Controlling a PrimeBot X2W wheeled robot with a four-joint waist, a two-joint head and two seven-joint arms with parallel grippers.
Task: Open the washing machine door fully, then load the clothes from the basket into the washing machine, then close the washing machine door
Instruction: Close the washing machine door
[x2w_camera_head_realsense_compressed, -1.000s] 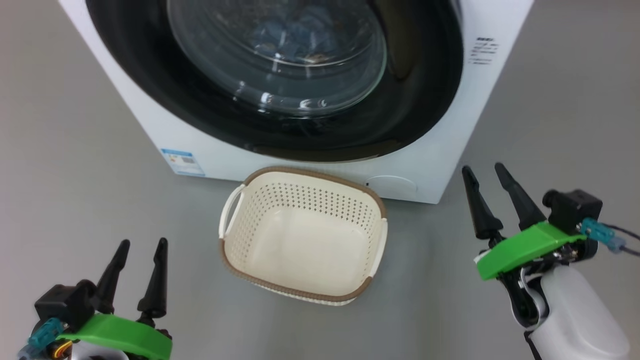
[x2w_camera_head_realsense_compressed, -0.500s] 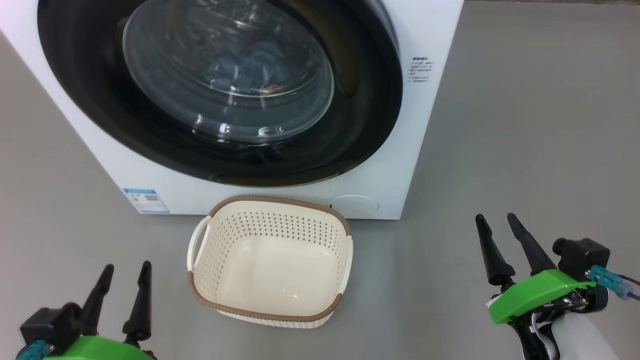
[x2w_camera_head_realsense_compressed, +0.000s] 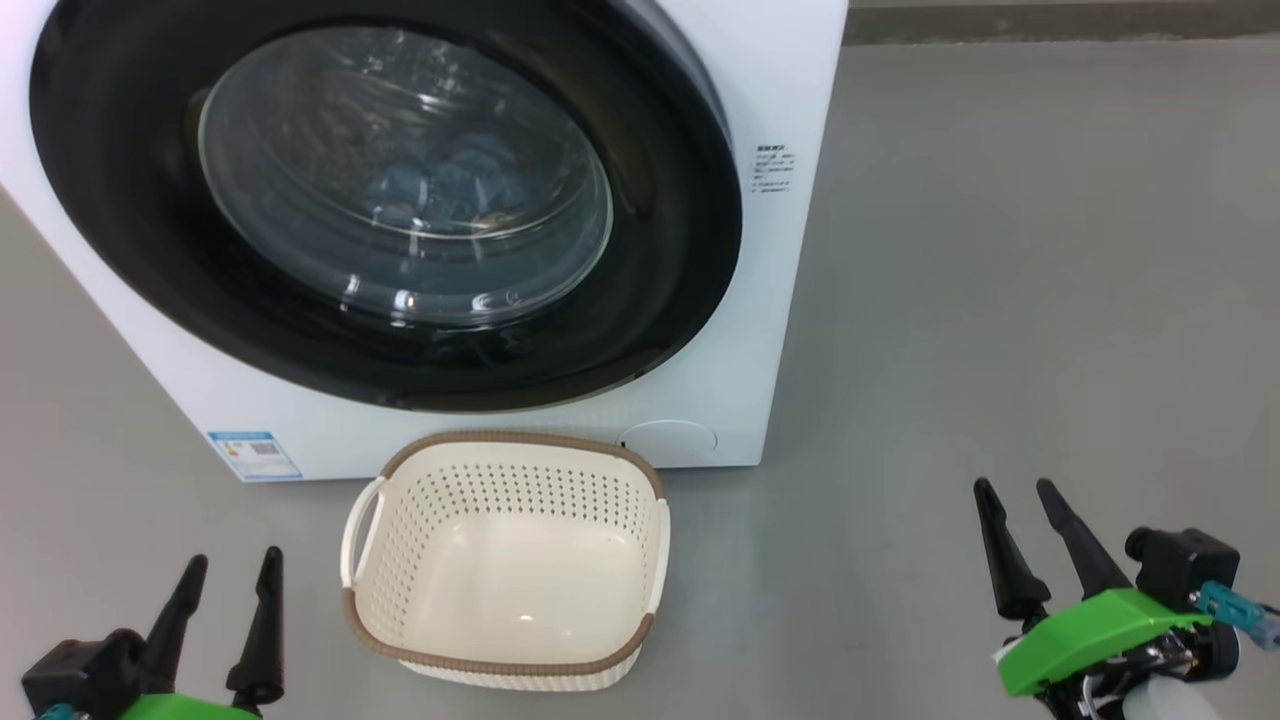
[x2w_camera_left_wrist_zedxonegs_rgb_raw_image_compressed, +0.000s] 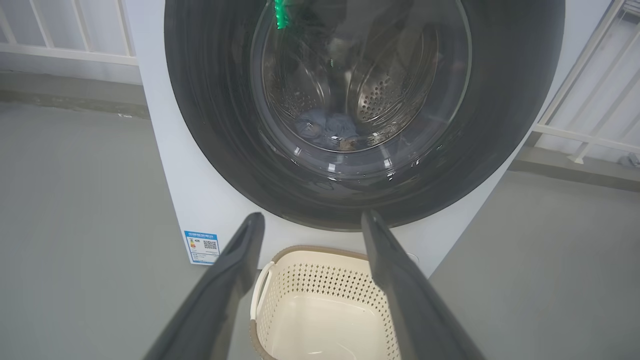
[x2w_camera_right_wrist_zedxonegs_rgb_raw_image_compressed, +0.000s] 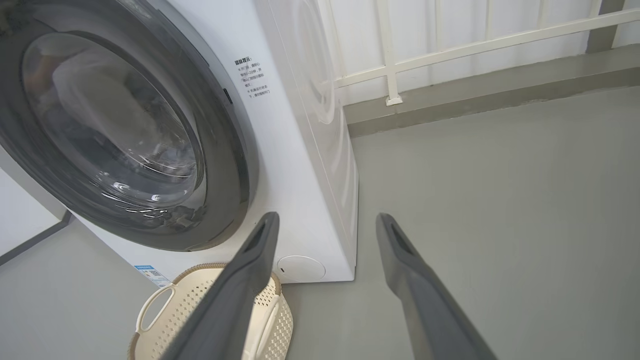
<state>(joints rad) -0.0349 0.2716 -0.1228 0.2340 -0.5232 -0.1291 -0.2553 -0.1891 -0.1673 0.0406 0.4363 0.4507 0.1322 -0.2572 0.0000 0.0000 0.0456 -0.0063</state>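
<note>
Nearest, at the bottom left of the head view, the left gripper (x2w_camera_head_realsense_compressed: 232, 558) has its two dark fingers spread apart w/ nothing between them. At the bottom right the right gripper (x2w_camera_head_realsense_compressed: 1013, 487) is the same: fingers apart, empty. Both hang over bare grey floor (x2w_camera_head_realsense_compressed: 1000, 300), well apart from the other things.

Between them, at bottom centre, the basket (x2w_camera_head_realsense_compressed: 515, 437) stands upright w/ no garment in it. Its far rim is just beside the front of the washing machine (x2w_camera_head_realsense_compressed: 770, 300), below the door.

The washing machine door (x2w_camera_head_realsense_compressed: 680, 220) fills the upper left and looks closed against the white front. Through its glass the clothes (x2w_camera_left_wrist_zedxonegs_rgb_raw_image_compressed: 327, 127) show as a small blue heap at the bottom of the steel drum, i.e. the load is already inside. I judge the task is at its end, or very near.

What could go wrong from here:
- The door is maybe only pushed to, not latched. The pictures cannot tell this, and reflections on the glass hide the seam. Then it could swing open.
- A cloth edge could be pinched at the door's edge. This is not visible, so not excluded.
- If an arm goes forward for one more push, the light basket is in the way and could be knocked or tipped, esp. by the left fingers, which frame it in the left wrist view.
- In the right wrist view the right fingers point near the machine's lower corner, so a turn of the body could scrape it.
</note>
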